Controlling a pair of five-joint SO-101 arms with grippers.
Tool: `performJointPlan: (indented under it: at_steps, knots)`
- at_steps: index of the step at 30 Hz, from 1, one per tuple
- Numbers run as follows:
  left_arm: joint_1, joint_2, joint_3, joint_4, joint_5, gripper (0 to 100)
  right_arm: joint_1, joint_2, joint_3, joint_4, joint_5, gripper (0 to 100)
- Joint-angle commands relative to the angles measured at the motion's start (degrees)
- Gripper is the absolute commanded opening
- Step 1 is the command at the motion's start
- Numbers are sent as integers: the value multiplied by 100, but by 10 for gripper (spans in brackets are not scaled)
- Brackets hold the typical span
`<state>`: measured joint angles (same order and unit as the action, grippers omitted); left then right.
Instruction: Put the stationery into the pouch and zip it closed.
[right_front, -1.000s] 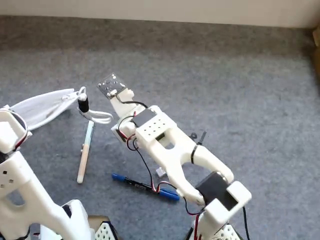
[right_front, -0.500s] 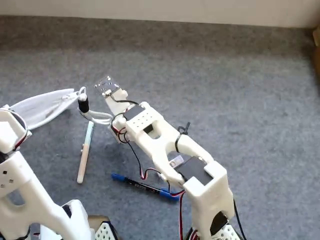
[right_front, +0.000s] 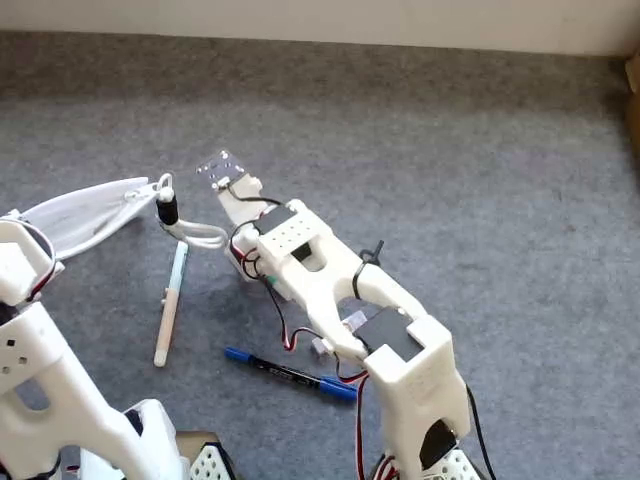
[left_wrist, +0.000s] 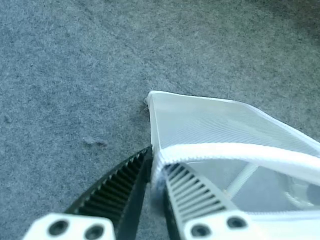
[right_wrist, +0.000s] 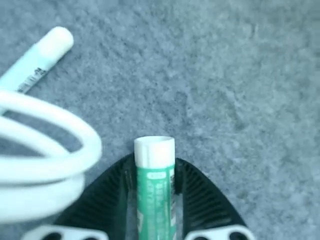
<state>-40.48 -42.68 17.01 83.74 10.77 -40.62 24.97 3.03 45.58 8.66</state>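
Observation:
The white mesh pouch (right_front: 85, 215) lies at the left, one corner pinched in my left gripper (left_wrist: 156, 169), which is shut on the pouch's (left_wrist: 220, 130) edge. Its black zipper pull (right_front: 166, 210) and white cord loop (right_front: 197, 236) point toward the right arm. My right gripper (right_wrist: 155, 162) is shut on a green stick with a white cap (right_wrist: 155, 190), held low over the carpet beside the cord loop (right_wrist: 45, 165). A pale teal pen (right_front: 170, 300) lies on the carpet below the loop, its white end (right_wrist: 50, 45) showing in the right wrist view. A blue pen (right_front: 290, 373) lies nearer the front.
Grey carpet covers the whole surface, with open room at the right and the back. The right arm's body (right_front: 330, 290) stretches diagonally over the middle, above part of the blue pen. The left arm (right_front: 30, 340) stands at the front left.
The right arm's rear links swung left and folded up, while its wrist stayed by the cord loop. Pouch and both pens have not moved.

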Motion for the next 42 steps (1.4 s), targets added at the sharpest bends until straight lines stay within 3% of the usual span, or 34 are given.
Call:
performJointPlan:
  at_steps: [1,11,25,42]
  knots:
    - [-4,-57,-57,-141,62,7,31,-84,-259,-84,167,7]
    - [40,-57,-57,-114,62,7,171,-101,-295,532,18,7]
    - [848,-57,-57,-105,62,7,207,-866,31,769,18,7]
    - [1771,-57,-48,-18,62,7,1033,-1534,277,910,18,7]
